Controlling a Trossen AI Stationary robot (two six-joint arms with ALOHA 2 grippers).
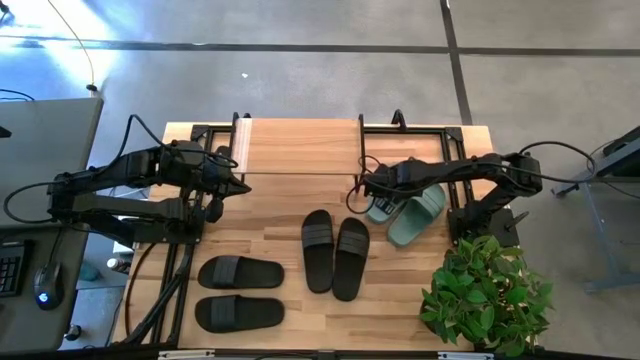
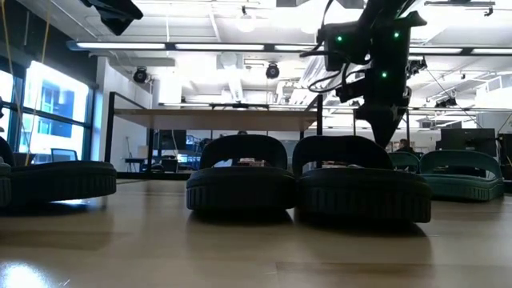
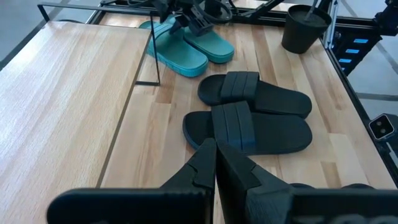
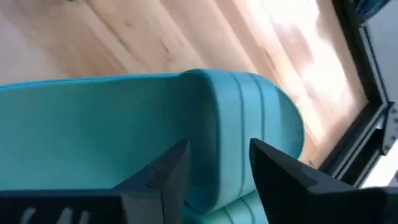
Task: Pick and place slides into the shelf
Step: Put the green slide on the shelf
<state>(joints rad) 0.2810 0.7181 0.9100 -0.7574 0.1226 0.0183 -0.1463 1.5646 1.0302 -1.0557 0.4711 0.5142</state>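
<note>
The right gripper (image 1: 362, 187), fingers spread, hovers over the green slides (image 1: 408, 208) near the table's right edge beside the shelf (image 1: 300, 146); the grasp seems in hand; next it must close on a strap; the left gripper (image 1: 240, 187), pressed together, waits.

Grey concrete floor (image 1: 300, 70); bright window (image 2: 44, 112); ceiling strip lights (image 2: 160, 46); potted plant (image 1: 487, 292).

Both arms dark/black, jointed segments w/ black cables looped alongside. Right arm (image 2: 376, 48) shows green LEDs near wrist. Gripper fingers (image 4: 283, 174) matte black, angular, wedge-shaped.
</note>
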